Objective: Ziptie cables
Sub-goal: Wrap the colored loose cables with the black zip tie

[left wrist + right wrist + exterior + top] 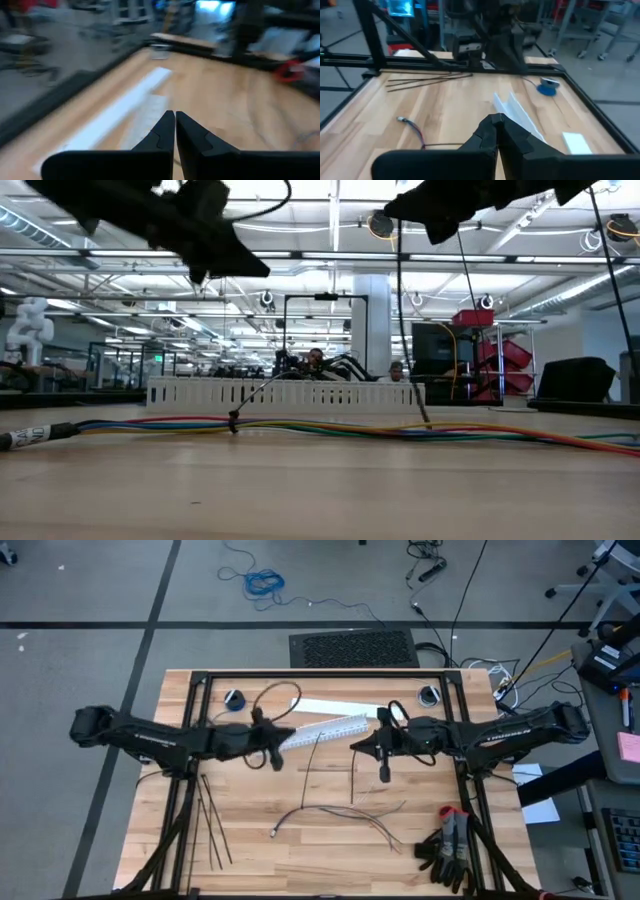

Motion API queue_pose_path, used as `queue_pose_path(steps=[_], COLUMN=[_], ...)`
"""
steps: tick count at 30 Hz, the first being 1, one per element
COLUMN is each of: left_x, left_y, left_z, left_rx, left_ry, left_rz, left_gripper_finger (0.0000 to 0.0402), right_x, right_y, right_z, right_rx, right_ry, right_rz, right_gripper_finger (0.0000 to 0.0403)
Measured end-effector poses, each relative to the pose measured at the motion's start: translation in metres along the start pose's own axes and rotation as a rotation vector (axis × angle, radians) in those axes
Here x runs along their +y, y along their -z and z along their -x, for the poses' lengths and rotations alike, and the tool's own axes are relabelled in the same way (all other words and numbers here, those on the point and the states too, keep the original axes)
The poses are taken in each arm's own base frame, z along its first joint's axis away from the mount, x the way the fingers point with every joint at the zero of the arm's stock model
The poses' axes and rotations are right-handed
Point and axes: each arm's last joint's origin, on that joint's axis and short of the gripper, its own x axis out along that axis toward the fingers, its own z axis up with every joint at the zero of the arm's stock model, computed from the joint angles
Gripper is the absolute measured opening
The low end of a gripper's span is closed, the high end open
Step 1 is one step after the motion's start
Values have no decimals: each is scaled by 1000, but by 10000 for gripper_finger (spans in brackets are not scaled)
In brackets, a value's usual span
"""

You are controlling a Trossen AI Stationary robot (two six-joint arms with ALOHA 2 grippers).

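While the cables [335, 817] lie loose on the bench [300, 850], the left pincer [277, 758] and right pincer [384, 774] hover above, both closed, the left empty and the right holding a thin black ziptie.

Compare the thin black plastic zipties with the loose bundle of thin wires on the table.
The thin black plastic zipties are stiff, straight and all black; the loose bundle of thin wires curves and sprawls, with coloured strands in the low view. The zipties lie near the left arm's side; the wires lie mid-table. Those zipties and the wires rest on the wooden table, ungripped; another ziptie hangs from the right pincer.
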Motion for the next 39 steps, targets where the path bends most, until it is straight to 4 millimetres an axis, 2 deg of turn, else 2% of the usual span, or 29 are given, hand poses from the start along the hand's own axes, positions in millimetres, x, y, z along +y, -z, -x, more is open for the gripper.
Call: queue_pose_path(steps=[6,9,13,15,18,22,27,31,34,39], left_x=[-8,-15,-23,-25,-27,-28,-30,-31,-32,-32], left_y=[44,53,67,72,73,70,68,69,69,69], left_z=[-1,-7,-15,-17,-18,-17,-17,-16,-15,-15], left_rx=[-130,-164,-109,-99,-118,-143,-154,-153,-153,-152], left_ry=[73,85,71,52,49,59,74,79,85,86], left_rz=[83,104,84,77,85,95,93,98,99,100], left_gripper_finger=[15,15,15,15,15,15,15,15,15,15], right_x=[1,-6,-14,-17,-17,-13,8,22,26,22], right_y=[4,8,19,20,20,34,50,52,47,27], right_z=[-12,-16,-26,-31,-37,-52,-72,-78,-76,-61], right_rx=[-4,16,70,56,21,61,60,21,-12,-89], right_ry=[-12,84,266,292,234,112,-63,-152,-132,98], right_rz=[-27,-59,-30,-8,-14,-78,-140,-159,-128,43], right_gripper_finger=[0,0,0,0,0,0,0,0,0,0])
